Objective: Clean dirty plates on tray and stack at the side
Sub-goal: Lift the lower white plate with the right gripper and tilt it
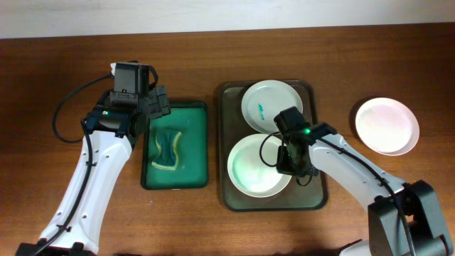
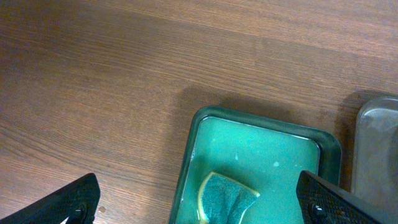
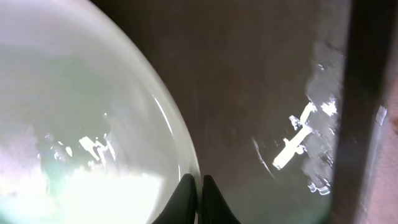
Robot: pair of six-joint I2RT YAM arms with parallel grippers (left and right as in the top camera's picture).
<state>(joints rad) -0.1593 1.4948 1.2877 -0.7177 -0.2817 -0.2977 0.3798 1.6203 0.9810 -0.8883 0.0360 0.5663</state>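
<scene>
Two white plates lie on the dark tray (image 1: 234, 200). The far plate (image 1: 270, 105) has a teal smear in its middle. The near plate (image 1: 254, 167) has a pale green smear. My right gripper (image 1: 290, 165) is shut on the near plate's right rim; in the right wrist view the fingers (image 3: 199, 193) pinch the rim of that plate (image 3: 74, 124) over the tray's floor (image 3: 261, 93). A third white plate (image 1: 387, 126) lies on the table to the right of the tray. My left gripper (image 1: 158, 103) is open above the far end of the green tray (image 1: 195, 128).
The green tray holds a folded green-and-yellow sponge (image 1: 166, 148), which also shows in the left wrist view (image 2: 227, 198) inside the green tray (image 2: 193, 149). The dark tray's corner (image 2: 376, 143) shows at the right of that view. Bare wood table lies around.
</scene>
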